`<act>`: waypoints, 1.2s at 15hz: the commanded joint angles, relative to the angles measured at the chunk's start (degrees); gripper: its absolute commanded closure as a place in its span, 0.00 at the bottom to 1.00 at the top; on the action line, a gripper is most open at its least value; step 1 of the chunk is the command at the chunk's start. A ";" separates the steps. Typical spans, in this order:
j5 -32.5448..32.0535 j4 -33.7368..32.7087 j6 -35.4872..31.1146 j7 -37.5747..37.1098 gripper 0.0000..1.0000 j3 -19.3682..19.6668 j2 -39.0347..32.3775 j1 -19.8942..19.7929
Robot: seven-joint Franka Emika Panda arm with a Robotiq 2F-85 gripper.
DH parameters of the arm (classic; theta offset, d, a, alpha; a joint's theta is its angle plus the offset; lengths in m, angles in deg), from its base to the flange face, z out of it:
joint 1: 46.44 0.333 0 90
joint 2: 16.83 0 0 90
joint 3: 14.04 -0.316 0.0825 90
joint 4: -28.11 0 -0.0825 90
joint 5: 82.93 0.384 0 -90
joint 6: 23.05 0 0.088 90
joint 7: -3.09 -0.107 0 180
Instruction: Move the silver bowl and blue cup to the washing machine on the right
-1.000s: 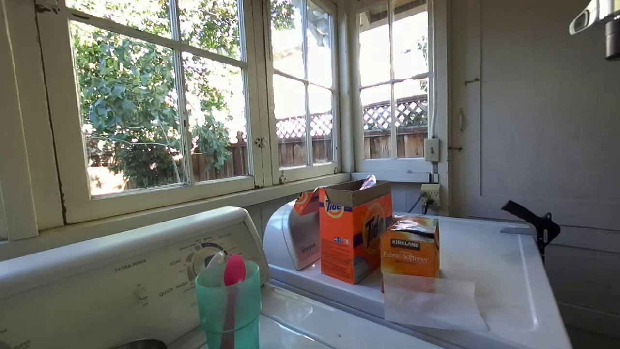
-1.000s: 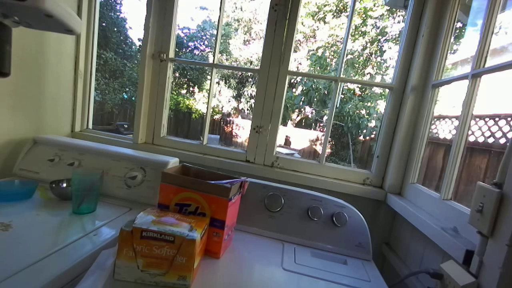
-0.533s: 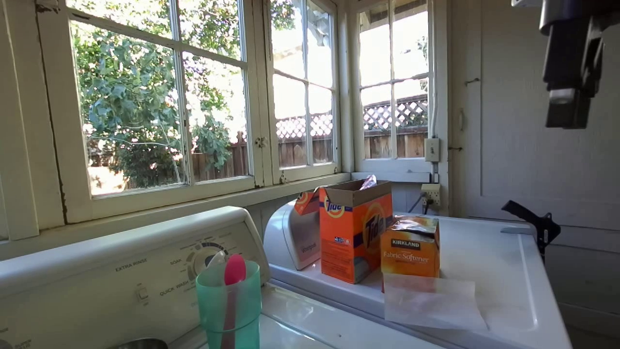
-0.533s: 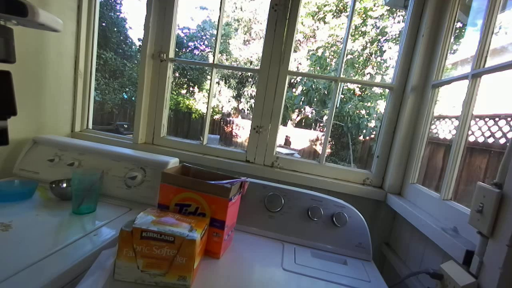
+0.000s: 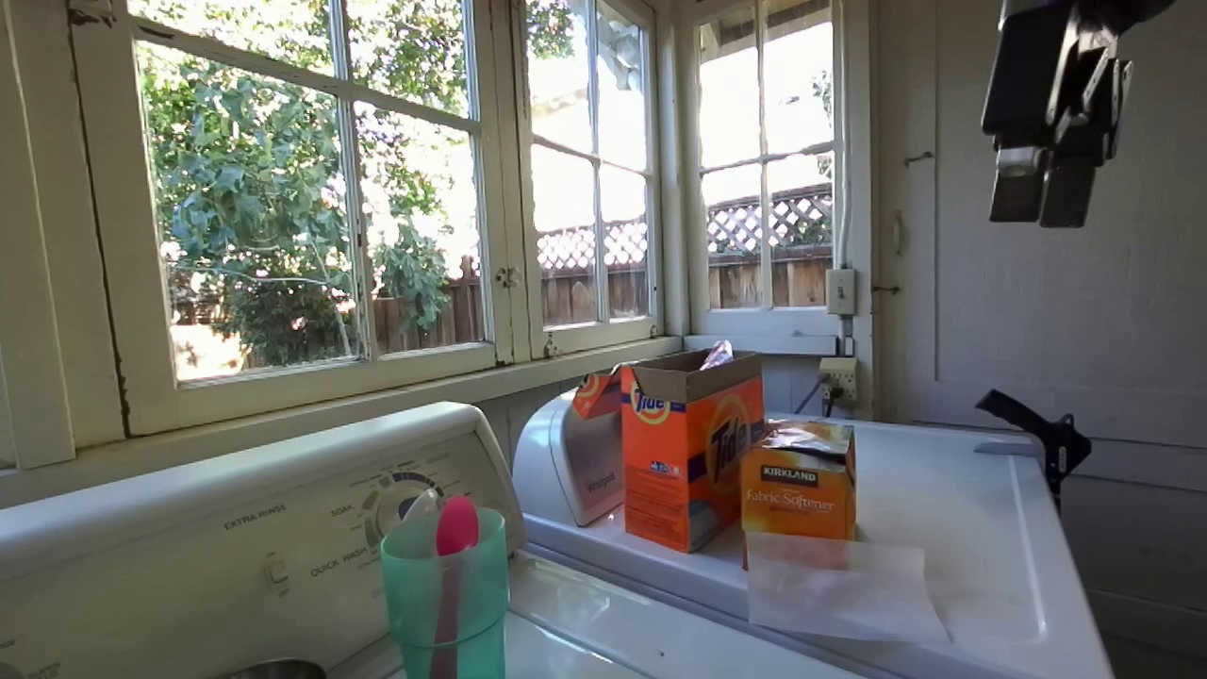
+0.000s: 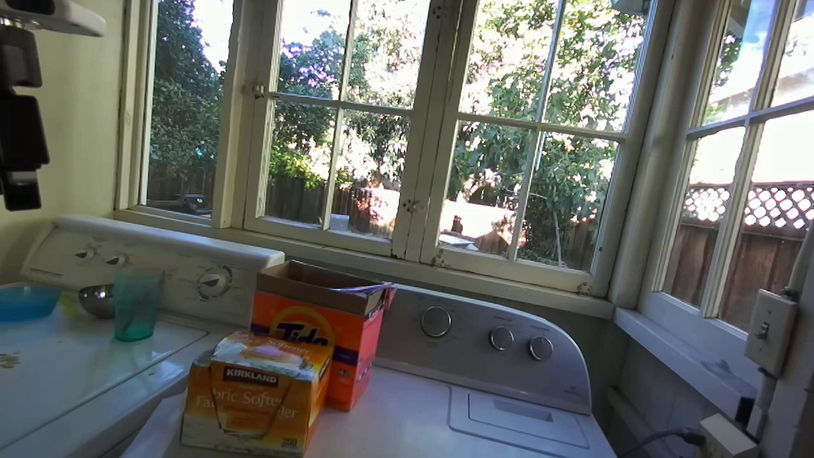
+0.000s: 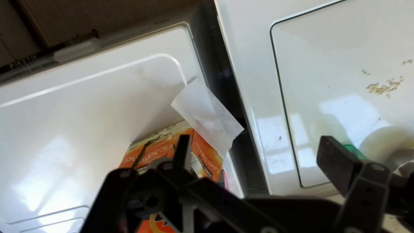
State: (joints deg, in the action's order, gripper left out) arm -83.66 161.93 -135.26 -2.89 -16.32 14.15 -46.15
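A translucent teal-green plastic cup (image 5: 483,604) stood upright at the lower left in an exterior view, its base cut off by the frame. A ridge ran around its wall, and inside, slightly tilted, was a pink spoon (image 5: 457,528), vivid at the rim and dulled where it showed through the green. In an exterior view a round, shiny silver metal bowl (image 6: 95,302) sat at the left, its right part hidden by the cup; whether the two touched could not be told. Both rested on a glossy white surface (image 6: 76,375) before a pale control panel (image 6: 181,273), with a shallow translucent blue dish (image 6: 28,302) cropped by the frame's left edge.

The white washing machine (image 6: 413,413), with a grey panel (image 6: 467,359) and three round knobs (image 6: 501,338), filled the lower middle and right, carrying an open-topped orange cardboard Tide box (image 6: 311,318) and, in front, a yellow-orange cardboard Kirkland fabric softener box (image 6: 254,401). A thin white sheet (image 7: 205,111) stuck out beside the latter.

The black fingers (image 7: 338,165) stood wide apart in the lower half of the wrist view, a sliver of the cup showing past the one at the right. In an exterior view they pointed down at the upper right.
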 commanded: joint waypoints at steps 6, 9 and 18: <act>18.58 -6.40 -12.10 -8.01 0.00 -6.60 -19.65 8.01; 22.10 -11.81 -15.11 0.21 0.00 -7.73 -27.50 11.13; 19.48 -20.79 -13.91 16.27 0.00 -9.03 -36.91 10.83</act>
State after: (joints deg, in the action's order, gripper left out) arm -64.07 141.24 -149.28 13.54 -24.89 -22.76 -34.90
